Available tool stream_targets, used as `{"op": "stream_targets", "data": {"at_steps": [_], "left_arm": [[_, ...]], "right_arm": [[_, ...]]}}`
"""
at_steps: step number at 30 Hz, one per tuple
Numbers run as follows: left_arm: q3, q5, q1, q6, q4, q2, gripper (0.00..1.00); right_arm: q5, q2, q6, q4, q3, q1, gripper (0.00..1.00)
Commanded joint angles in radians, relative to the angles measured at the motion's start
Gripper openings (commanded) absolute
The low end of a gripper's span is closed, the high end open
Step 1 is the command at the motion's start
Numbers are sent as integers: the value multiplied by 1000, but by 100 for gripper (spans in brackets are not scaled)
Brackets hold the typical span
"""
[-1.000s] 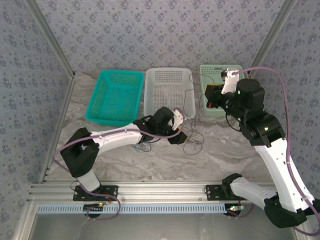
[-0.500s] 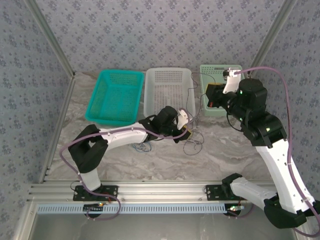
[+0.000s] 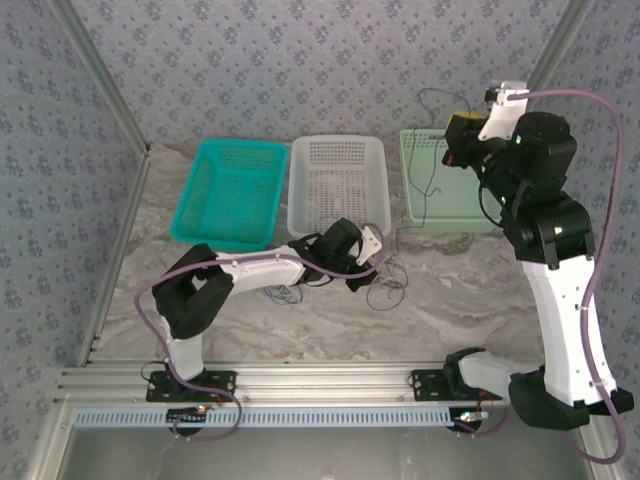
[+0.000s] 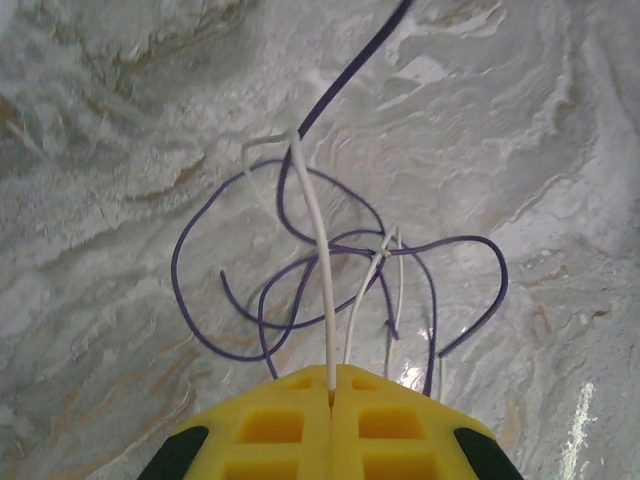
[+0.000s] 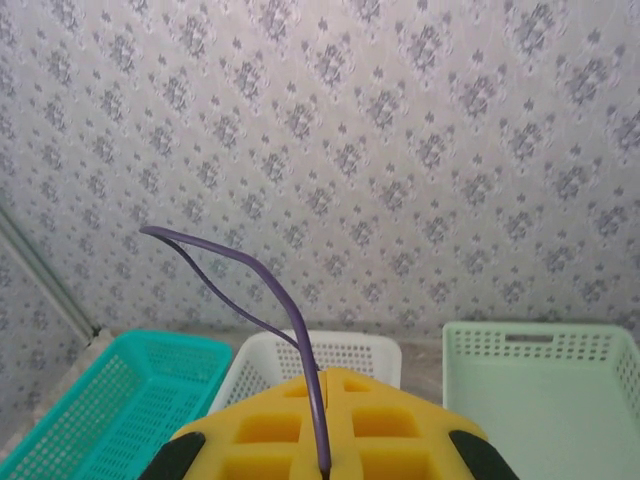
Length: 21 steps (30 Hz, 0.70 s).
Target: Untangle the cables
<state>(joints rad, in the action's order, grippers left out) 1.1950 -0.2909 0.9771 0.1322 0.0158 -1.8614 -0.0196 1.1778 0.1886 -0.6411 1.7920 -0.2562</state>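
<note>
In front of the perforated white basket (image 3: 335, 180), on the marbled desk (image 3: 470, 300), the pulling-apart step is in hand. The right end effector (image 3: 463, 140), high above and right of that basket, is clamped on the dark cable (image 5: 292, 310), which is thin and limp and trails down to the knot (image 4: 385, 245). The left end effector (image 4: 331, 385), just before the basket, pinches the cream cable (image 4: 318, 250) between closed yellow pads (image 4: 280, 425). Next, I judge, the arms must draw further apart — slowly, since smooth loops cross there.

Overhead view: you look down from the near edge onto the table (image 3: 450, 300). Left wrist: close above the cables (image 4: 381, 246). Right wrist: level toward the back wall (image 5: 400, 120); white basket (image 5: 262, 368) shared overhead.
</note>
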Motion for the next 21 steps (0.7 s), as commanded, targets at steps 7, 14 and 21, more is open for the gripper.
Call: {"op": "stream_targets", "data": {"at_steps": [7, 14, 21], "left_arm": [[20, 27, 0, 29, 43, -6, 0], [24, 30, -2, 38, 52, -32, 0], [38, 29, -2, 35, 81, -61, 0]], "right_arm": [[33, 67, 6, 114, 57, 159, 0], [77, 143, 17, 54, 344, 171, 0], [66, 194, 17, 44, 514, 171, 0]]}}
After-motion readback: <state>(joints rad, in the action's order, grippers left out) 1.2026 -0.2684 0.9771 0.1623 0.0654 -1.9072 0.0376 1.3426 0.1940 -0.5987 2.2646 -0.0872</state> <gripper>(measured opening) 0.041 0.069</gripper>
